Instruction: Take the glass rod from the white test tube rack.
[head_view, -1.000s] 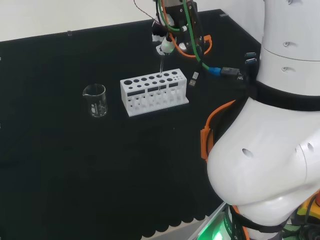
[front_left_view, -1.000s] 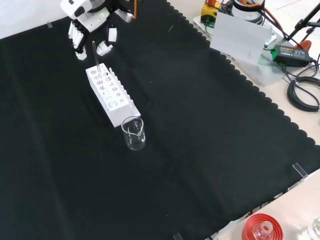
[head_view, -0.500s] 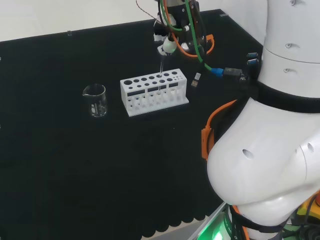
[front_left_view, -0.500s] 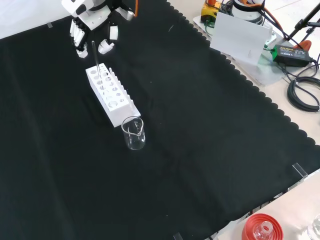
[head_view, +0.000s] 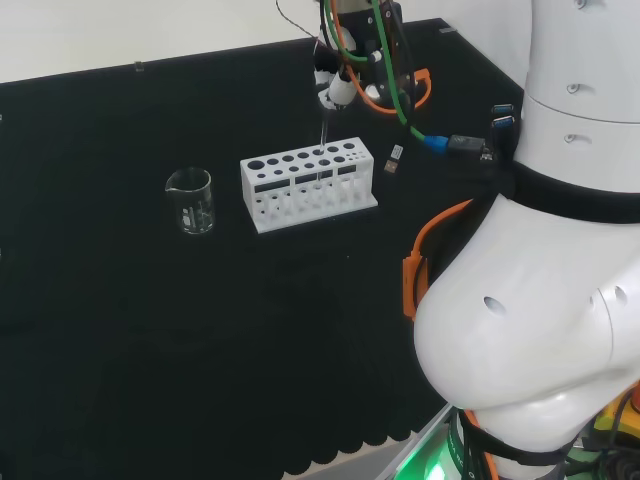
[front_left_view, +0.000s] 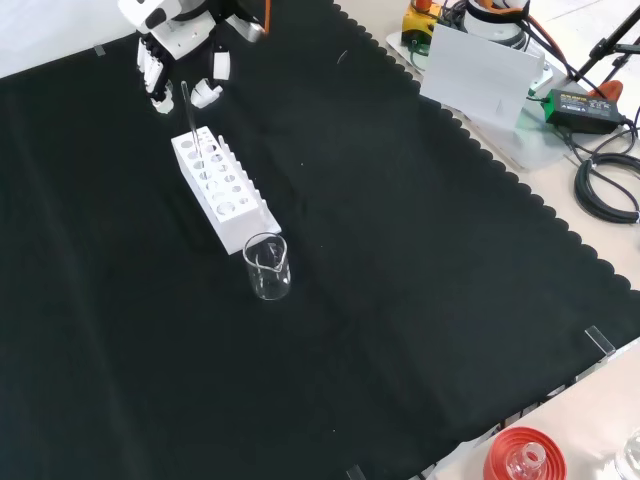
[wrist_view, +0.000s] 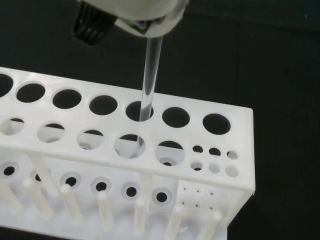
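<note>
The white test tube rack (head_view: 308, 186) (front_left_view: 226, 192) (wrist_view: 100, 145) stands on the black cloth. The clear glass rod (head_view: 323, 131) (front_left_view: 191, 118) (wrist_view: 150, 70) stands upright above it. In the wrist view its lower end still passes through a top hole near the rack's end and reaches the middle plate. The hand (head_view: 339, 86) (front_left_view: 176, 42) (wrist_view: 134, 11) hangs directly over the rack, its fingers pinched on the rod's top end.
A small glass beaker (head_view: 190, 201) (front_left_view: 266, 267) stands beside the rack's other end. In the front view, a red ribbed stand (front_left_view: 523, 457) sits at the bottom right off the cloth, with a white box (front_left_view: 480, 75) and cables (front_left_view: 605, 180) beyond the cloth's scalloped edge.
The hand has moved a little sideways with the rod pinched in it, the rod still in its hole. Rack and beaker have stayed put.
</note>
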